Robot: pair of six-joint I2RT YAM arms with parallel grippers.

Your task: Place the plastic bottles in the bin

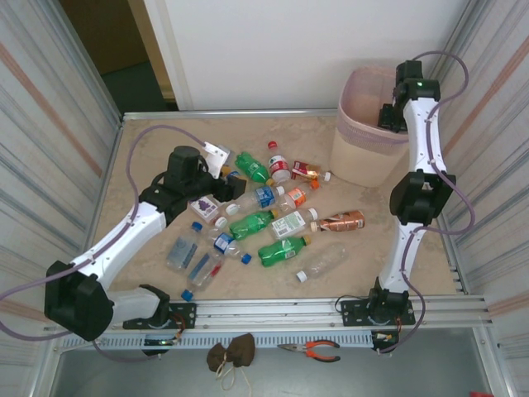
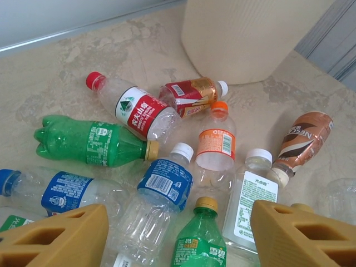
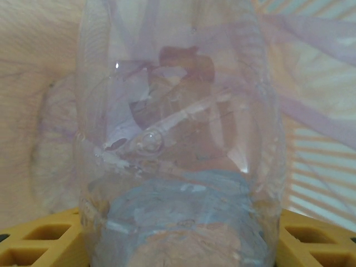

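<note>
Right fingers [image 3: 33, 239] closed on a clear bottle [image 3: 178, 139], one yellow pad at each flank, bottle upright between them. In the top view that arm reaches over the open mouth of the bin [image 1: 357, 157] at the far right of the tabletop [image 1: 149, 157]. Left fingers [image 2: 55, 236] parted wide, nothing between them, hanging over the bottle pile [image 1: 264, 215] mid-tabletop. Just beyond them lie a blue-label bottle [image 2: 164, 183], a green bottle [image 2: 89, 142], an orange-label bottle [image 2: 216, 142], a red-label bottle [image 2: 142, 108] and a brown bottle [image 2: 303, 139], all on their sides, well short of the bin.
</note>
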